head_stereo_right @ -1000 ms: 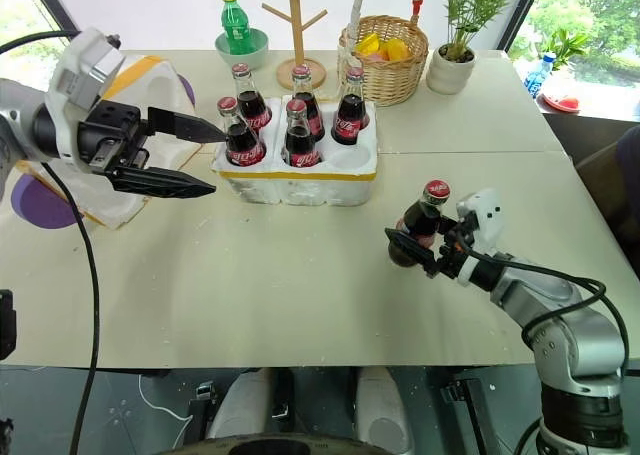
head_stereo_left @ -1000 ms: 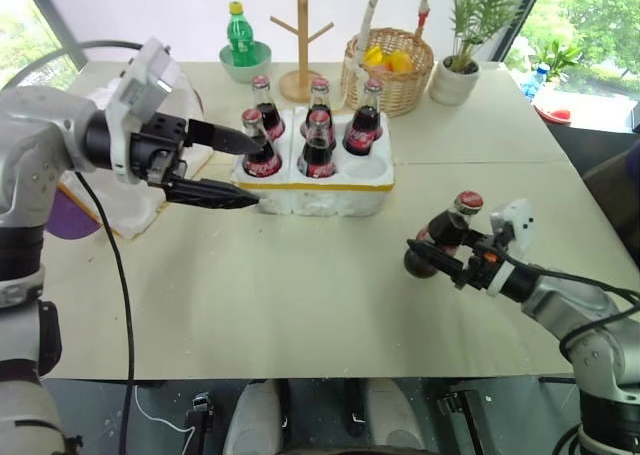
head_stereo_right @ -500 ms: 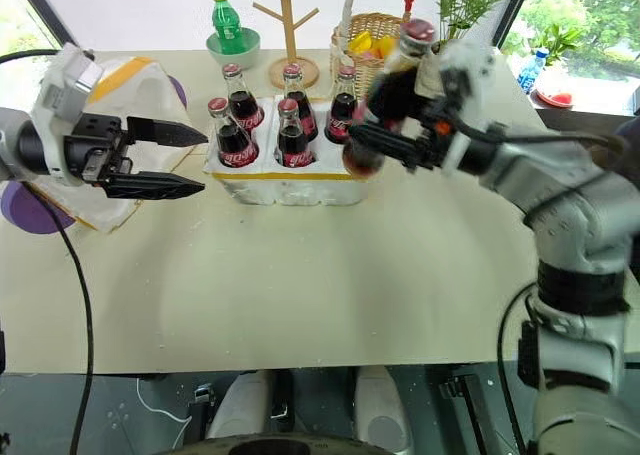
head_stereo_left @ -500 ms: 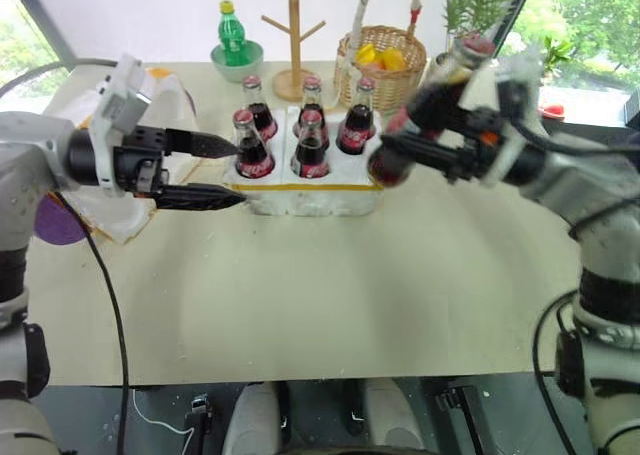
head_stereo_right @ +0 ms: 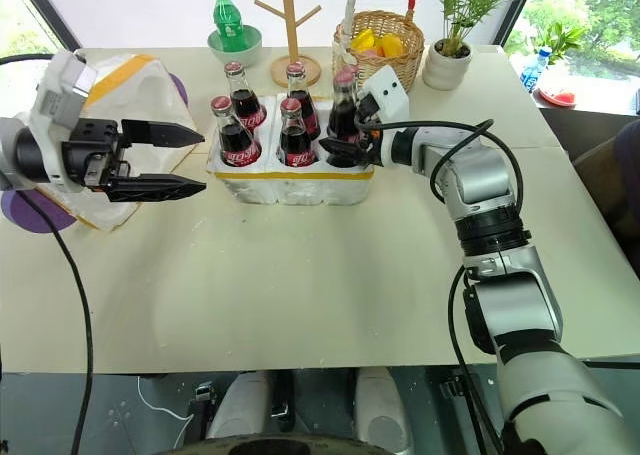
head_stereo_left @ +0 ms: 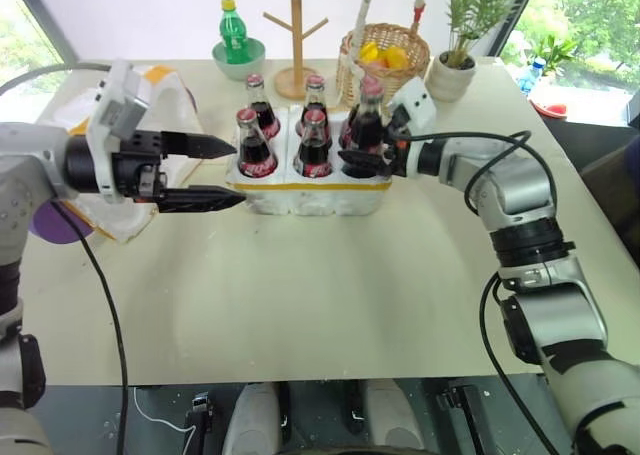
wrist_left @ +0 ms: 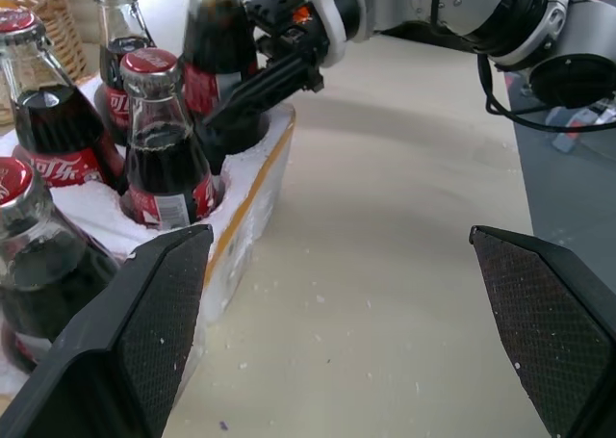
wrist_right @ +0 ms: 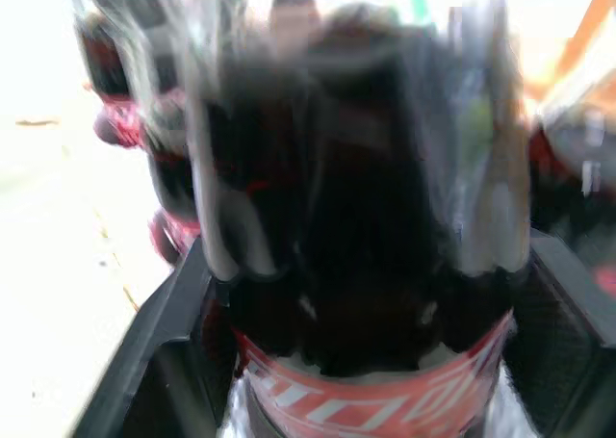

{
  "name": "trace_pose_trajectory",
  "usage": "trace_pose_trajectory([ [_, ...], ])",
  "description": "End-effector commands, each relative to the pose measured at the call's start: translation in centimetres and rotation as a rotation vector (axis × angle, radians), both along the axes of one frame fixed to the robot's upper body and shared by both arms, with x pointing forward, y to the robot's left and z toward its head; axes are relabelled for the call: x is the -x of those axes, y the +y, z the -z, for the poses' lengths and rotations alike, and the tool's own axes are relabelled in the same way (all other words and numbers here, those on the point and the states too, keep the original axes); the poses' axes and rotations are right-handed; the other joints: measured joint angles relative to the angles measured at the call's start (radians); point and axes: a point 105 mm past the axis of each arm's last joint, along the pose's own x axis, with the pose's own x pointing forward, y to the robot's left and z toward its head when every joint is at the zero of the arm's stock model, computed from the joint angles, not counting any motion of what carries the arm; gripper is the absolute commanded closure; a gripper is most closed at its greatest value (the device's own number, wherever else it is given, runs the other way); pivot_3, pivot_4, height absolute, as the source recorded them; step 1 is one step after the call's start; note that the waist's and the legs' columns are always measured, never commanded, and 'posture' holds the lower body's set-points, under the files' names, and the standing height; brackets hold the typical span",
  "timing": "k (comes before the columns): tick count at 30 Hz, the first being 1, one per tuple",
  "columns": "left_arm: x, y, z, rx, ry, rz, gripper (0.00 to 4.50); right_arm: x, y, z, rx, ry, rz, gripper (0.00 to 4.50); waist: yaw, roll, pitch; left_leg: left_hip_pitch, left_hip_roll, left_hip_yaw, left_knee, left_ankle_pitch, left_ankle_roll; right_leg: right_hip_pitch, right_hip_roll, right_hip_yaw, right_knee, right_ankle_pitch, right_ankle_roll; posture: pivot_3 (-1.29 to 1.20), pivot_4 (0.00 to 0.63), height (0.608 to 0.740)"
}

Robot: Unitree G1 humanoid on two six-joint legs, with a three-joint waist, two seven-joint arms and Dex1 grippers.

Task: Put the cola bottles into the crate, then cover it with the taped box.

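The crate (head_stereo_left: pixel 310 190), a low white foam block with a yellow band, stands mid-table with several cola bottles (head_stereo_left: pixel 251 143) upright in its wells. My right gripper (head_stereo_left: pixel 362 160) reaches in from the right, shut on one more cola bottle (head_stereo_left: pixel 366 125) that sits low at the front right well. The right wrist view is blurred, with that bottle (wrist_right: pixel 371 265) between the fingers. My left gripper (head_stereo_left: pixel 238 173) hangs open and empty just left of the crate, pointing at it. The taped box (head_stereo_right: pixel 130 75) lies behind the left arm, partly hidden.
Along the far edge stand a green bottle (head_stereo_left: pixel 233 35) in a bowl, a wooden peg stand (head_stereo_left: pixel 297 35), a wicker basket (head_stereo_left: pixel 385 60) and a potted plant (head_stereo_left: pixel 455 70). A purple disc (head_stereo_right: pixel 20 215) lies under the taped box. Bare table stretches in front of the crate.
My right gripper carried its cola bottle from the front right of the table up and across to the crate's front right well. The left gripper drew slightly left and stayed open.
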Motion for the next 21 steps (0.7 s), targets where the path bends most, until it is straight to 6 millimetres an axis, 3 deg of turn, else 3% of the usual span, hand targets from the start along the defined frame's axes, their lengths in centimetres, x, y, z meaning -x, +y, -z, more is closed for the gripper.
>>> trace_pose_trajectory([
  [1,0.3,1.4,-1.1,-0.005,-0.055,-0.077,0.00,0.3,0.0,-1.7,0.001,-0.079,0.005,0.03,-0.001,0.000,0.000,0.000,0.000,0.000,0.000,0.000,0.000,0.000,0.000,0.000,0.000,0.000,0.000,0.00,0.150,0.740],
  [6,1.4,4.4,-1.6,-0.038,-0.045,-0.217,0.00,2.3,-1.9,-5.7,-0.063,-0.123,-0.046,0.03,-0.002,0.000,0.000,0.000,0.001,-0.001,-0.001,0.000,0.000,-0.001,0.000,0.000,-0.001,0.000,0.000,0.00,0.150,0.740],
  [9,2.3,8.5,-2.3,-0.107,-0.044,-0.409,0.00,3.8,-4.9,-9.5,-0.057,-0.187,-0.046,0.03,0.001,0.001,0.001,0.000,0.001,-0.001,-0.002,-0.001,0.001,-0.002,-0.001,0.000,-0.002,0.000,0.000,0.00,0.150,0.740],
  [11,2.6,13.8,-2.7,-0.206,-0.026,-0.677,0.00,4.9,-8.0,-11.0,-0.018,-0.197,-0.027,0.03,0.002,0.001,0.001,0.000,0.001,-0.001,-0.002,-0.001,0.001,-0.002,-0.001,0.000,-0.002,0.000,0.000,0.00,0.150,0.740],
  [13,3.7,18.1,-3.3,-0.279,0.016,-0.882,0.00,6.0,-10.1,-11.6,0.025,-0.188,-0.024,0.03,0.003,0.001,0.001,0.000,0.000,0.000,-0.003,-0.002,0.002,-0.002,-0.002,0.000,-0.002,0.000,0.000,0.00,0.150,0.740],
  [15,5.0,20.7,-3.6,-0.307,0.081,-0.991,0.00,6.9,-11.3,-11.6,0.064,-0.177,-0.029,0.03,-0.001,0.001,0.001,0.002,0.000,0.002,-0.005,-0.002,0.002,-0.001,-0.001,-0.001,-0.004,-0.002,-0.003,0.00,0.150,0.740],
  [17,5.8,22.1,-3.5,-0.333,0.136,-1.041,0.00,7.5,-11.8,-11.5,0.091,-0.176,-0.047,0.03,-0.005,0.000,0.001,0.004,0.001,0.004,-0.006,-0.002,0.002,0.000,-0.002,0.000,-0.004,-0.002,-0.004,0.00,0.150,0.740],
  [21,5.7,23.8,-0.6,-0.472,0.250,-1.038,0.00,8.2,-11.1,-11.9,0.072,-0.184,-0.121,0.03,-0.006,0.003,0.001,0.006,0.001,0.008,-0.010,0.000,-0.001,-0.003,-0.003,0.002,-0.003,-0.003,-0.005,0.00,0.150,0.740],
])
